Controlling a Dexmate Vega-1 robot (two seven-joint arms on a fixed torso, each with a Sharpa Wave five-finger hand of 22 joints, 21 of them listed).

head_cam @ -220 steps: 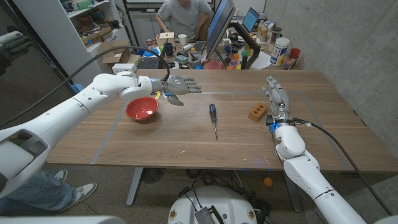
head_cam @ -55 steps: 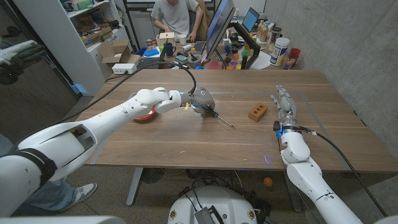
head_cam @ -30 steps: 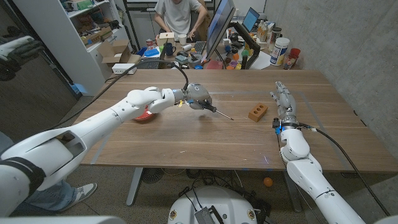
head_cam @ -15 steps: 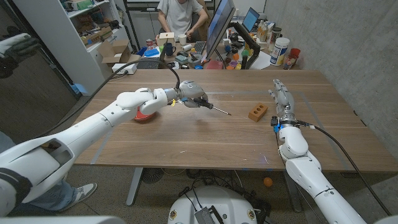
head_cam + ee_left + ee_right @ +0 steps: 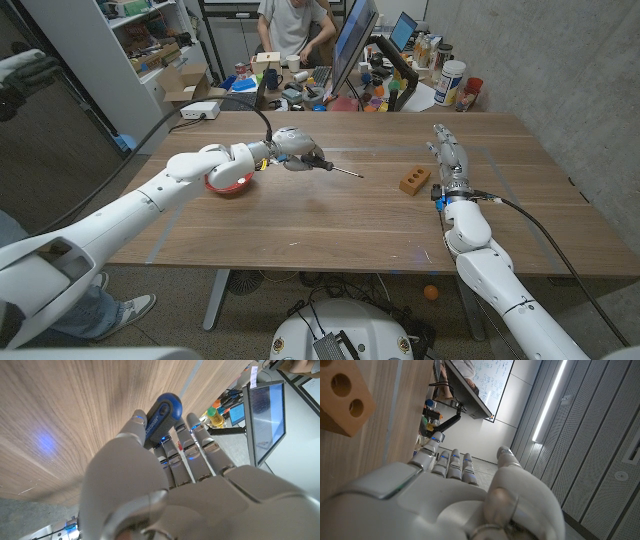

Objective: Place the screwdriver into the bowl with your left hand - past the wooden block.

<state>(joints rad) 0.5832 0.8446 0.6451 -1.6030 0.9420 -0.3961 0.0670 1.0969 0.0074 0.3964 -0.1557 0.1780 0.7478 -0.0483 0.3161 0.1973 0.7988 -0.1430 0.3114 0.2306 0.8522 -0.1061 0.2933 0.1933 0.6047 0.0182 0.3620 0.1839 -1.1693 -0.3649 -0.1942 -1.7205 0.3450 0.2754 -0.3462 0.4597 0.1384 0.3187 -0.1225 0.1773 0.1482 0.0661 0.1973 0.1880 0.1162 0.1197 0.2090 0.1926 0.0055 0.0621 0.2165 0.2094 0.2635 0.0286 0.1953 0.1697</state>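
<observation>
My left hand (image 5: 291, 145) holds the screwdriver (image 5: 325, 165) in the air over the table's middle left, its metal shaft pointing right. In the left wrist view the blue and black handle (image 5: 161, 412) sticks out between the curled fingers of that hand (image 5: 160, 485). The red bowl (image 5: 227, 174) sits just left of that hand, partly hidden by the forearm. The wooden block (image 5: 414, 180) with holes lies to the right, also seen as the block (image 5: 342, 397) close by my right hand (image 5: 455, 495). My right hand (image 5: 448, 158) stands open at the table's right side, fingers straight.
A person sits behind the table at a cluttered desk with monitors (image 5: 355, 40), bottles and boxes. Tape lines mark a rectangle on the wooden table (image 5: 330, 220). A concrete wall rises on the right.
My left hand has lifted the screwdriver off the table and carried it left and back toward the bowl. My right hand has stayed put.
</observation>
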